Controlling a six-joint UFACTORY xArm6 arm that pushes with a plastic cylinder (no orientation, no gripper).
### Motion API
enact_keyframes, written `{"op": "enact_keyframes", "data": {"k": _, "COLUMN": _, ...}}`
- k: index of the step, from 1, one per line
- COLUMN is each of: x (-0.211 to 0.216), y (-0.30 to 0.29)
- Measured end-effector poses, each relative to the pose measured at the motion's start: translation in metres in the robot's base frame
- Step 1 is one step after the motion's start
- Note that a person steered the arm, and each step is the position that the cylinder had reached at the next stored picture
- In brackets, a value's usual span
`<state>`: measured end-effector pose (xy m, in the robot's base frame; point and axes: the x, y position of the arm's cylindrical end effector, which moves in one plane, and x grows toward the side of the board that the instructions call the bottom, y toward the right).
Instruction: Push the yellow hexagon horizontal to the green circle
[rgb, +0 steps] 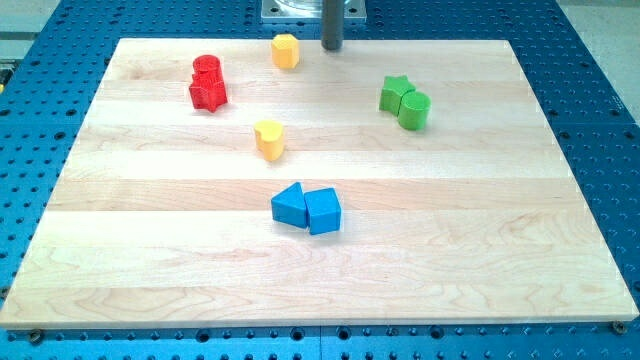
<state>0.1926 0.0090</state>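
Observation:
The yellow hexagon (286, 50) stands near the board's top edge, left of centre. The green circle (414, 110) sits lower, at the view's upper right, touching a green star (395, 93) on its upper left. My tip (332, 46) is at the board's top edge, just right of the yellow hexagon, with a small gap between them.
A second yellow block (269, 139), heart-like, sits near the board's middle. A red circle (206, 69) and red star (209, 92) stand together at the upper left. Two blue blocks (290, 205) (323, 211) touch below centre. The wooden board (320, 270) lies on a blue perforated table.

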Motion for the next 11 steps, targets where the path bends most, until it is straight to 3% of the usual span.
{"op": "enact_keyframes", "data": {"k": 2, "x": 0.013, "y": -0.028}}
{"op": "enact_keyframes", "data": {"k": 3, "x": 0.106, "y": -0.028}}
{"op": "enact_keyframes", "data": {"k": 4, "x": 0.068, "y": -0.012}}
{"op": "enact_keyframes", "data": {"k": 5, "x": 0.002, "y": -0.019}}
{"op": "enact_keyframes", "data": {"k": 9, "x": 0.01, "y": -0.061}}
{"op": "enact_keyframes", "data": {"k": 10, "x": 0.066, "y": -0.07}}
{"op": "enact_keyframes", "data": {"k": 11, "x": 0.087, "y": -0.068}}
